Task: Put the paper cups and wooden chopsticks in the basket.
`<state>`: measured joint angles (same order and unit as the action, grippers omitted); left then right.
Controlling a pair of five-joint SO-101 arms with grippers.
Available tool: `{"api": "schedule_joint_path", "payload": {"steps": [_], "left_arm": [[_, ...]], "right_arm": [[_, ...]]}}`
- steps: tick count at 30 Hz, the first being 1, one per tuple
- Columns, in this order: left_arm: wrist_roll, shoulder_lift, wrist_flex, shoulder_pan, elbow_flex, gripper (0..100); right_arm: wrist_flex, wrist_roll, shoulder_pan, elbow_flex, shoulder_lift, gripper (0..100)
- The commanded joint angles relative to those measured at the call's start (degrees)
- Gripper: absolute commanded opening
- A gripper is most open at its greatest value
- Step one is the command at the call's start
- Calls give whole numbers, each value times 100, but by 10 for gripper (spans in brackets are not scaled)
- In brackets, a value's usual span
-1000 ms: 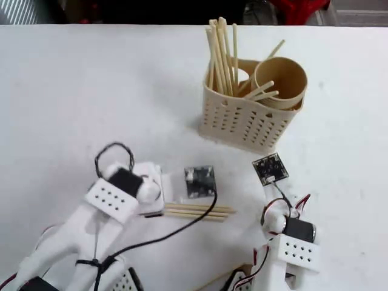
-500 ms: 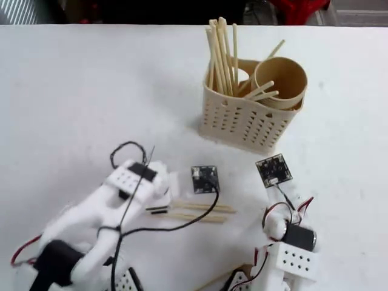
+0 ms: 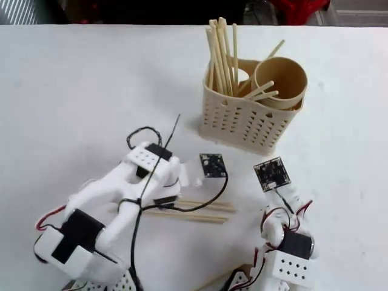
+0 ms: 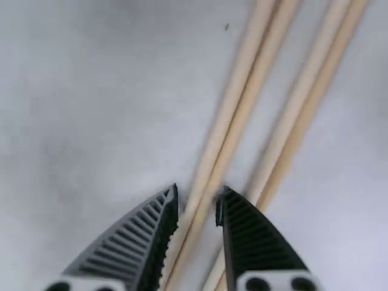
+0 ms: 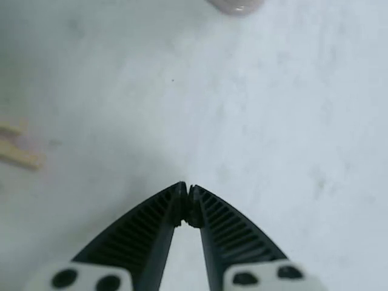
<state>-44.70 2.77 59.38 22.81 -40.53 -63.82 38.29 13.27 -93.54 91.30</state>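
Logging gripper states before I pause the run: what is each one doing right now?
Left gripper: slightly open, straddling two chopsticks on the table.
Right gripper: shut, holding nothing.

1. Chopsticks: pale bare wood, matt, smooth.
2. Basket: cream plastic, walls pierced with small holes, slight sheen.
3. Paper cup: tan paper, matt.
4. Counter: white, smooth, matt.
5. Left fingers, right fingers: dark grey plastic, ribbed inner faces.
6. Arm shell: smooth white plastic.
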Motion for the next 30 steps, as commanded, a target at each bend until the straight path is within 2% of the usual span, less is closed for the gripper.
{"api": "schedule_joint_path", "payload": {"steps": [1,5,14,23,30], "left_arm": [[316,119,-132,-119,580,94],[492,119,-88,-286,949,24],[281,171,-79,-611,1046,24],[-501,154,1108,-796,967,28],[-615,127,1169,-1165,1459,110]], "right_arm": [[251,62,-4,220,-479,18],[611,62,-4,448,-1349,18],[1209,53,-4,1037,-3196,18],[1253,62,4,1090,-3336,18],[1253,62,-4,1090,-3336,18]]}}
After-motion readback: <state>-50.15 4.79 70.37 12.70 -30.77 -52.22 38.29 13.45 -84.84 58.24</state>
